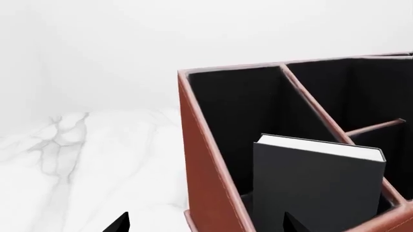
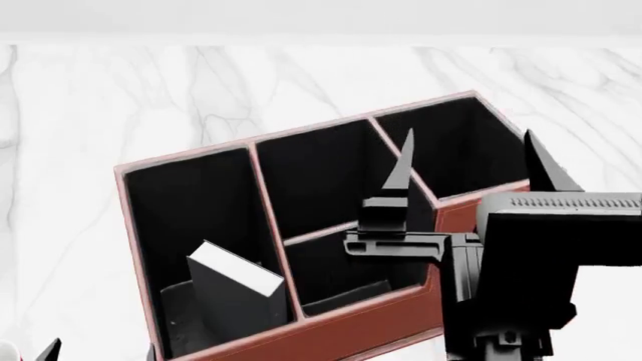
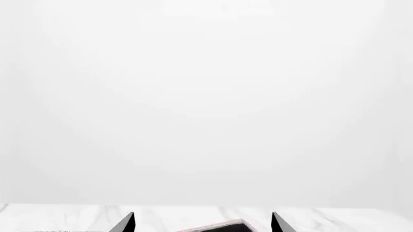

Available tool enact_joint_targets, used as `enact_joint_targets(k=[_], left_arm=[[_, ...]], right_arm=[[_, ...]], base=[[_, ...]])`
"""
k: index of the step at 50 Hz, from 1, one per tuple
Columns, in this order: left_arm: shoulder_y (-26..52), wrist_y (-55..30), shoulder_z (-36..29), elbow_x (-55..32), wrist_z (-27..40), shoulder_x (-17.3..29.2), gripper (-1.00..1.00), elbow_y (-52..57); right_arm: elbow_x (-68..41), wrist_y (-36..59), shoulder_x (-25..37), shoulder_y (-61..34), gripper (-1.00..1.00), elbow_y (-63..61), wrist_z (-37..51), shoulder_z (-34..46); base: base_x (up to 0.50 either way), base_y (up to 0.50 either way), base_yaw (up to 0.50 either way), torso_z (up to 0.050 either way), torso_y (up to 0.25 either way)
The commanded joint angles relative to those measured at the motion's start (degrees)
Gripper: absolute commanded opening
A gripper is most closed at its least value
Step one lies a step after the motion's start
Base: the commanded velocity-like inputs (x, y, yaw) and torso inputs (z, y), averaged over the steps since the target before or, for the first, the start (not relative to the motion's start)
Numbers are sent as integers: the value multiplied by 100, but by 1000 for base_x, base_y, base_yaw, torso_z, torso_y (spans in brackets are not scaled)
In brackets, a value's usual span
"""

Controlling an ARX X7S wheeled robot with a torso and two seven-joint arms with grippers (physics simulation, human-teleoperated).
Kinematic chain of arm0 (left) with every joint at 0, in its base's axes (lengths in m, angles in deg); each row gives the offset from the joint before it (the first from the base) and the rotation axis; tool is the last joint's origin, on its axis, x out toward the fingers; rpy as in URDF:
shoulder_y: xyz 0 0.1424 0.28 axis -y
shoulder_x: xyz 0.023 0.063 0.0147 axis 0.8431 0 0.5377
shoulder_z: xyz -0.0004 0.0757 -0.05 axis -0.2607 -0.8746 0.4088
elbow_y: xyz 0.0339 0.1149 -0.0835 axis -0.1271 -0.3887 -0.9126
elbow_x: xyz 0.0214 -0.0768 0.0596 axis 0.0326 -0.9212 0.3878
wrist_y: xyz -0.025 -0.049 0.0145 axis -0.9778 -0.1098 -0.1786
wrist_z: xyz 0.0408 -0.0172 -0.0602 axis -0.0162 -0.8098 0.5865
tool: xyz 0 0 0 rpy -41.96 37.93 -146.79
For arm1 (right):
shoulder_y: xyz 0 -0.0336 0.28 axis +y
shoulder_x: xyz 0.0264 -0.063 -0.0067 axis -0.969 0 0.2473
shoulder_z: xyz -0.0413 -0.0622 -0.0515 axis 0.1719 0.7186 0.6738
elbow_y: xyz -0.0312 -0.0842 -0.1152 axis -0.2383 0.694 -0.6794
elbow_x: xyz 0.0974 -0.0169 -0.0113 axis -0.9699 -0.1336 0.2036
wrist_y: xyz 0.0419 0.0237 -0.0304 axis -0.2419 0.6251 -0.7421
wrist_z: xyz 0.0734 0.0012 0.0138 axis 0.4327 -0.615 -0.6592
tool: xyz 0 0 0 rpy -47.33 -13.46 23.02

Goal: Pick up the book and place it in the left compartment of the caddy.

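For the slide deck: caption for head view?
Book leaning inside the caddy's left compartment; right hand open above.

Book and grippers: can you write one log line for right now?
book: upright in left compartment of caddy | left gripper: open, empty | right gripper: open, empty

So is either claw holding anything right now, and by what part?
Nothing is held. The book stands free in the caddy's left compartment; both the left claw and the right claw are open and empty.
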State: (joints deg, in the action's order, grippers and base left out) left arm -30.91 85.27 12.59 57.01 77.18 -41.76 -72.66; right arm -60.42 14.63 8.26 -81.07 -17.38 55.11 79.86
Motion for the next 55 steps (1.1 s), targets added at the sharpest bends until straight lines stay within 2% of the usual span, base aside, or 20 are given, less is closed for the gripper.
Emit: enact_joint_targets(k=[1, 2, 3, 5, 8, 11, 17, 28, 41, 55], left_arm=[[-64, -463, 147, -122, 286, 142, 100, 710], [-18, -899, 207, -157, 475, 216, 100, 1148], [-19, -917, 207, -160, 482, 221, 100, 1170], [90, -1532, 286, -274, 684, 355, 100, 1850], [527, -2457, 467, -585, 927, 519, 100, 2874], [1107, -3171, 574, -810, 1092, 575, 100, 3406], [1907, -3923, 727, -1060, 1310, 507, 100, 3703], [3179, -4675, 795, -1301, 1411, 429, 100, 3989], [4405, -5184, 747, -1361, 1442, 271, 100, 3925], [5078, -5578, 756, -1500, 1490, 195, 100, 3962]], right_arm=[[375, -311, 164, 403, 100, -174, 248, 66], [352, -264, 188, 363, 100, -220, 251, 59], [352, -262, 188, 364, 100, -221, 251, 57], [303, -102, 227, 252, 100, -322, 277, 49], [164, 128, 281, 42, 100, -447, 289, 2], [-28, 353, 265, -182, 100, -483, 236, -49], [-273, 706, 229, -619, 100, -546, 132, -177], [-825, 1399, 41, -1483, 100, -450, -146, -415], [-1200, 1976, -28, -2228, 100, -446, -281, -628], [-1455, 2406, -66, -2728, 100, -422, -369, -757]], base=[[0, 0, 0, 0, 0], [0, 0, 0, 0, 0], [0, 0, 0, 0, 0], [0, 0, 0, 0, 0], [0, 0, 0, 0, 0], [0, 0, 0, 0, 0], [0, 0, 0, 3, 0], [0, 0, 0, 0, 0], [0, 0, 0, 0, 0], [0, 0, 0, 0, 0]])
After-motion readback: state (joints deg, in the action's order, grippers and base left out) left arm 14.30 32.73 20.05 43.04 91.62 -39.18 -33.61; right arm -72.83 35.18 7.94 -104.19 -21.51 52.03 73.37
